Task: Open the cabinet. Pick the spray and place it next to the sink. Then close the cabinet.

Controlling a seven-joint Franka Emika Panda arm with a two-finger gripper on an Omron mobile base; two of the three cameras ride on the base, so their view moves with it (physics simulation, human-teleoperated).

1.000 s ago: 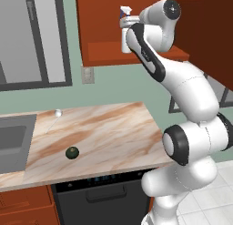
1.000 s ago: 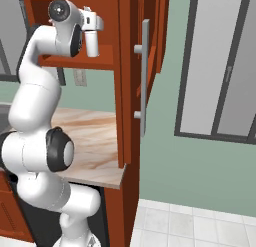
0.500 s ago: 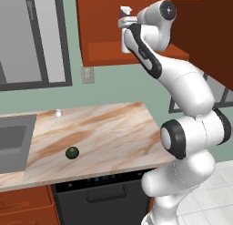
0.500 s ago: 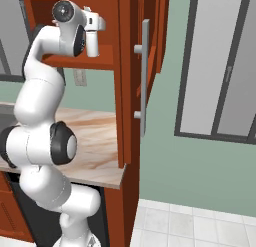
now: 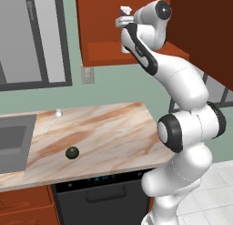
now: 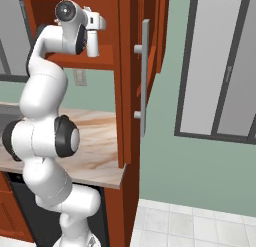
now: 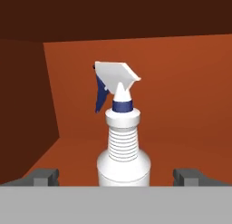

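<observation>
The gripper (image 7: 116, 177) is spread wide, its tips still short of the spray (image 7: 122, 141). The spray stands upright on the shelf inside the open cabinet (image 5: 109, 33). Its door (image 6: 132, 76) hangs open to the right. Below, a green ball (image 5: 72, 152) lies on the counter (image 5: 109, 133) near the sink (image 5: 13, 142).

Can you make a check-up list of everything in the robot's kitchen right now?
Surface: marble-look counter, mostly bare.
Job's things: cabinet door open; spray upright on the cabinet shelf; sink at the counter's left end.
Clutter: small dark green ball and a small white ball on the counter.
Gripper: gripper open, still short of the spray, not closed on it.
Cables: nothing seen.
Surroundings: green wall, windows, wall outlet, dark appliance under the counter.
</observation>
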